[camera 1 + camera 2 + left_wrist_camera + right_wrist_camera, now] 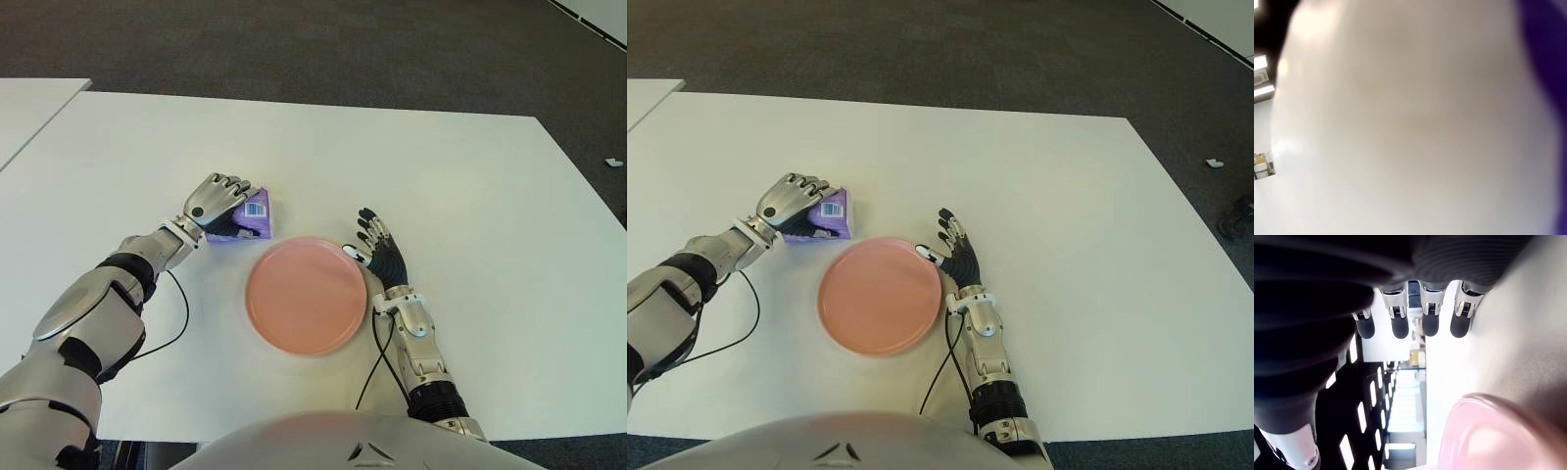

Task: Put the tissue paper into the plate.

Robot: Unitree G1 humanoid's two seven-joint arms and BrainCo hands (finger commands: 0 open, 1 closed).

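A purple tissue pack [253, 211] with a white barcode label lies on the white table [441, 176], just beyond the far left rim of the pink plate [306, 295]. My left hand [217, 201] is on the pack, its fingers curled over the top of it. In the left wrist view only a purple edge of the pack [1547, 73] shows beside the table surface. My right hand [377, 247] shows at the plate's right rim, fingers [1400, 325] stretched out flat and holding nothing. The plate [1498, 435] has nothing in it.
Dark carpet lies beyond the table's far edge. A second white table [29, 108] adjoins at the far left. Black cables [181, 313] run from both wrists across the table toward me.
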